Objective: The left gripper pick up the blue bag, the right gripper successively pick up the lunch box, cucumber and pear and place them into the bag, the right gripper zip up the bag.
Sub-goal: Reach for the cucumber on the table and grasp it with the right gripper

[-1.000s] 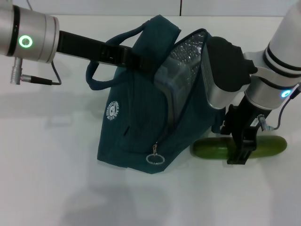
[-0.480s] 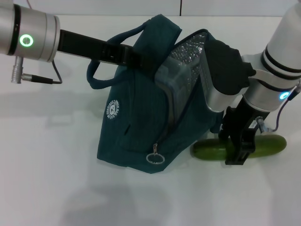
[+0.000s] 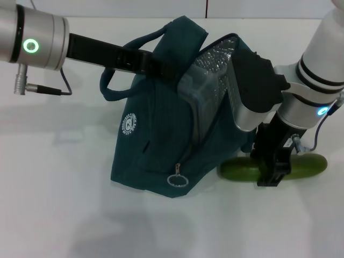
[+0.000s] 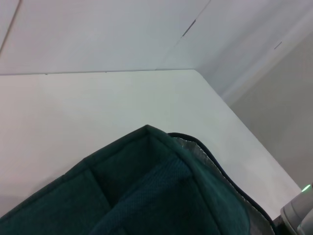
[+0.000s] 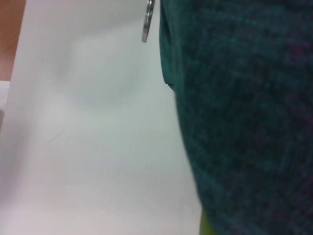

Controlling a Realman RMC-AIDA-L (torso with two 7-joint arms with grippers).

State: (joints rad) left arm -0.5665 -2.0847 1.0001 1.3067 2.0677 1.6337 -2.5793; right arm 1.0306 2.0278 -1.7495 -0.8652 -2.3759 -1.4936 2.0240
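The blue bag (image 3: 156,145) hangs tilted over the table with its mouth open and silver lining showing. My left gripper (image 3: 153,65) is shut on the bag's handle; the left wrist view shows the bag's top fabric (image 4: 146,191). The clear lunch box (image 3: 200,94) sits inside the bag. The cucumber (image 3: 236,170) lies on the table beside the bag's lower right corner. My right gripper (image 3: 272,173) is down over the cucumber's middle, jaws open and straddling it. In the right wrist view the bag's side (image 5: 244,122) fills the right half of the picture. The pear is out of view.
The bag's zipper pull ring (image 3: 177,181) dangles at its lower front, also seen as the ring (image 5: 148,22) from the right wrist. A grey cable (image 3: 45,88) hangs from the left arm. White table (image 3: 64,204) stretches to the front left.
My right arm has lowered its gripper slightly over the cucumber. The cucumber, bag and left arm have stayed put.
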